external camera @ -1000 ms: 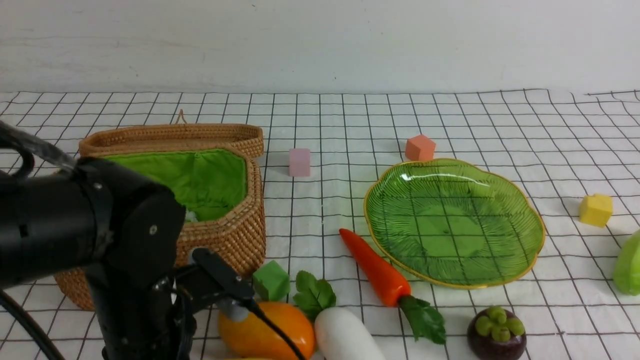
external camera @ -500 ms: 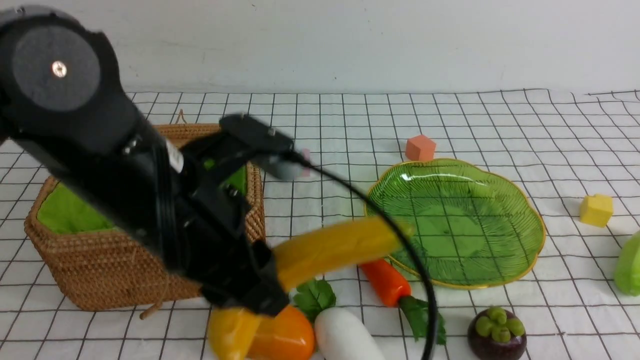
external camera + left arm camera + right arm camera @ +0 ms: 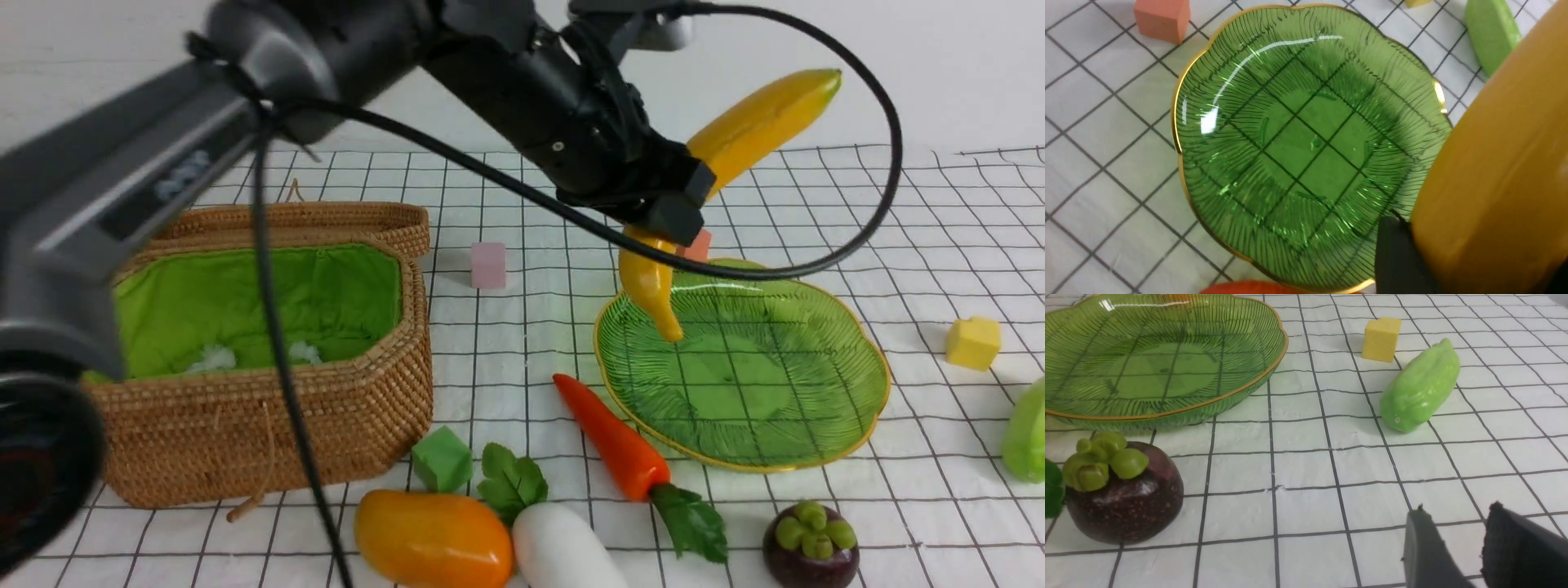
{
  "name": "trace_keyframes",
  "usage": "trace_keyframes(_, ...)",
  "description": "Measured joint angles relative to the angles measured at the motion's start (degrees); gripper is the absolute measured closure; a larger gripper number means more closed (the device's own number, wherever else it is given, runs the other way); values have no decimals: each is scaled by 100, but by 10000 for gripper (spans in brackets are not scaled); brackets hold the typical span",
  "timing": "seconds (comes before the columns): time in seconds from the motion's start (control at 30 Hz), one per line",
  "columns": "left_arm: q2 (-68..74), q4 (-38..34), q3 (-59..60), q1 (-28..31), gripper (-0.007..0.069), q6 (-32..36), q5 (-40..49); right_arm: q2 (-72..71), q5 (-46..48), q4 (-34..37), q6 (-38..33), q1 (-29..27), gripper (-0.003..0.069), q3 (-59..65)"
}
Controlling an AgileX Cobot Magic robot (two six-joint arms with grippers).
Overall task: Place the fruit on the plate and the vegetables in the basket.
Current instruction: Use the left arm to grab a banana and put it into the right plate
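Note:
My left gripper [image 3: 684, 206] is shut on the curved yellow banana [image 3: 759, 122], which hangs tilted above the far-left part of the green glass plate [image 3: 784, 392]. The left wrist view shows the banana [image 3: 1494, 163] between the fingers [image 3: 1396, 253], over the plate [image 3: 1290, 143]. Mango [image 3: 433, 539], radish [image 3: 563, 551], carrot [image 3: 612, 441] and mangosteen [image 3: 811, 545] lie along the near edge. The pale green vegetable [image 3: 1027, 433] lies at the right. The basket [image 3: 261, 441] stands open at the left. My right gripper [image 3: 1457, 514] is open over bare cloth.
Foam cubes dot the checked cloth: pink [image 3: 488, 265], orange [image 3: 698, 243] behind the plate, yellow [image 3: 973, 343], green [image 3: 442, 459] by the basket. The wicker lid [image 3: 286, 220] leans behind the basket. The left arm and its cable cross above the basket.
My left arm has lifted the banana from the near table edge and swung it up and to the right, over the plate. Everything on the table stays put.

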Motion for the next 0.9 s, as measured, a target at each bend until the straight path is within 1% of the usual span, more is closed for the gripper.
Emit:
trace_keyframes(0.1,993,338,-1058,0,313,-347,477,0,0,0,0,0,416,0)
trace_keyframes(0.17,1288,469,-1269,0,313,-445,557,0,0,0,0,0,416,0)
trace_keyframes(0.27,1641,631,-1365,0,313,-494,523,0,0,0,0,0,416,0)
trace_keyframes(0.43,1774,643,-1384,0,313,-921,66,0,0,0,0,0,416,0)
trace_keyframes(0.6,1916,656,-1389,0,313,-1096,-16,0,0,0,0,0,416,0)
trace_keyframes(0.7,2067,663,-1389,0,312,-1449,-28,0,0,0,0,0,416,0)
trace_keyframes(0.77,2094,668,-1389,0,290,-1670,-41,0,0,0,0,0,416,0)
trace_keyframes(0.83,2105,670,-1389,0,207,-1835,-41,0,0,0,0,0,416,0)
trace_keyframes(0.87,2105,670,-1389,0,199,-1846,-41,0,0,0,0,0,416,0)
trace_keyframes(0.9,2092,670,-1389,0,137,-1905,-4,0,0,0,0,0,416,0)
